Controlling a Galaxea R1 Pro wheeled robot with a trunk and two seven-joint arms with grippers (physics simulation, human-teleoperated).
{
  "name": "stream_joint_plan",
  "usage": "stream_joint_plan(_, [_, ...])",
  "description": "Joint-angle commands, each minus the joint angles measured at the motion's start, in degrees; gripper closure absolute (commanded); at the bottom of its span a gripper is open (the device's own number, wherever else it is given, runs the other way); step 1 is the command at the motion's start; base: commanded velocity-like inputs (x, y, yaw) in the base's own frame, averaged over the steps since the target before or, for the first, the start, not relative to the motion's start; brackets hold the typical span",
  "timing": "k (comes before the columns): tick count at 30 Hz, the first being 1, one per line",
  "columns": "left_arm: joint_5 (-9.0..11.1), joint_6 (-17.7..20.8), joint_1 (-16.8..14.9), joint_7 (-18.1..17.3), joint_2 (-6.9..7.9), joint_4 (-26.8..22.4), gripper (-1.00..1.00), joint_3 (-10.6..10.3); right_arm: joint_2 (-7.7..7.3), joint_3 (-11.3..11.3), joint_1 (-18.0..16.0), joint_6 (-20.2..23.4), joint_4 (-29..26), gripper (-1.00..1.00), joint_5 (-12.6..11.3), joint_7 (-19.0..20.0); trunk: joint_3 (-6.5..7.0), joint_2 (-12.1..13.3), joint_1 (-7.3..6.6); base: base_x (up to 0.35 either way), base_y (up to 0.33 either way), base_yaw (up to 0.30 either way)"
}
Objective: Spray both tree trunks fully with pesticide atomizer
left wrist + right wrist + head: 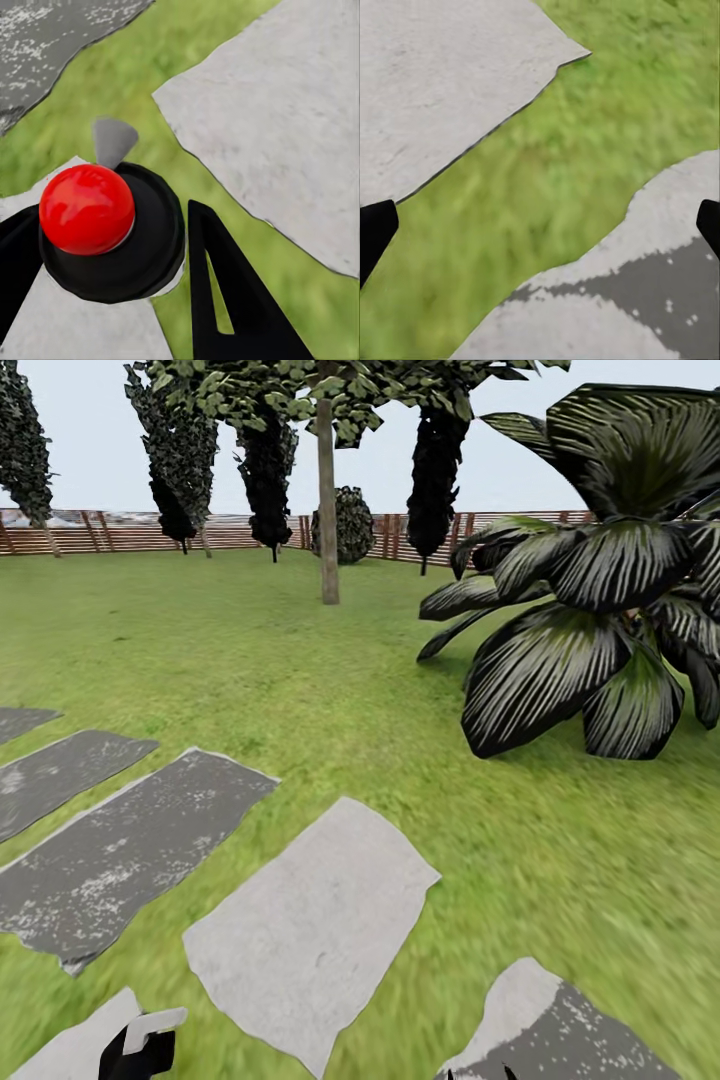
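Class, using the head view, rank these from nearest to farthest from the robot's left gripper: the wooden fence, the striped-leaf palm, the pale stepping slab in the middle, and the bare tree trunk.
1. Pale stepping slab: just ahead and right of the left gripper.
2. Striped-leaf palm: farther out, on the right.
3. Tree trunk: mid-lawn, ahead.
4. Wooden fence: along the lawn's far edge.
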Motion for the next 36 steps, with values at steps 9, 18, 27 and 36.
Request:
stream_joint_plan(9, [0.33,-0.17,-0.03,0.01,0.00,0.05,1.00,-0.07,-0.23,-0.26,-0.03,-0.20,5.03,-1.00,0.73,-0.33,-0.05,-0.02,0.02,0.281,0.209,0.000])
stream_joint_plan(18, [0.33,-0.17,-0.03,0.01,0.00,0.06,1.00,-0.07,-0.30,-0.26,-0.03,-0.20,5.48,-1.00,0.74,-0.36,-0.05,-0.02,0.02,0.288,0.175,0.000])
stream_joint_plan(27, [0.33,-0.22,-0.03,0.01,0.00,0.06,1.00,-0.07,-0.31,-0.22,-0.03,-0.16,5.49,-1.00,0.74,-0.42,-0.05,-0.02,0.02,0.305,0.137,0.000])
stream_joint_plan(36, [0.33,-0.20,-0.03,0.01,0.00,0.06,1.00,-0.07,-0.32,-0.22,-0.03,-0.16,5.49,-1.00,0.74,-0.42,-0.05,-0.02,0.02,0.321,0.096,0.000])
